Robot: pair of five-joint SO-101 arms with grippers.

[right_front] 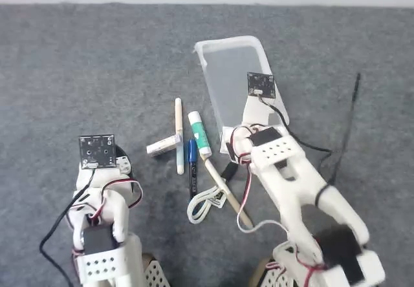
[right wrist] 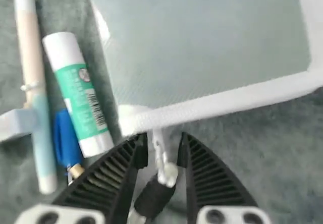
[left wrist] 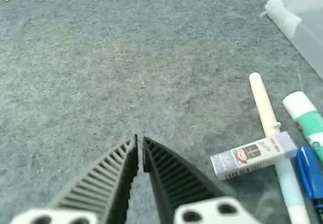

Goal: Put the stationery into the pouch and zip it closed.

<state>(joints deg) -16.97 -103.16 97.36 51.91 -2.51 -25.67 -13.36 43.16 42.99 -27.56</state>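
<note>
A grey table [right_front: 77, 67] from above. A clear pouch [right_front: 234, 74] lies flat at its far middle, one white edge towards the arms. The right end effector [right wrist: 161, 151] sits at that edge, narrowly open, with the zip pull [right wrist: 162, 159] between its fingers. Beside the pouch lie a glue stick [right_front: 200, 133], blue pen [right_front: 192, 161], cream pen [right_front: 179, 135] and eraser [right_front: 162, 147]. The left end effector [left wrist: 141, 144] hangs over bare table, almost closed, holding nothing.
</note>
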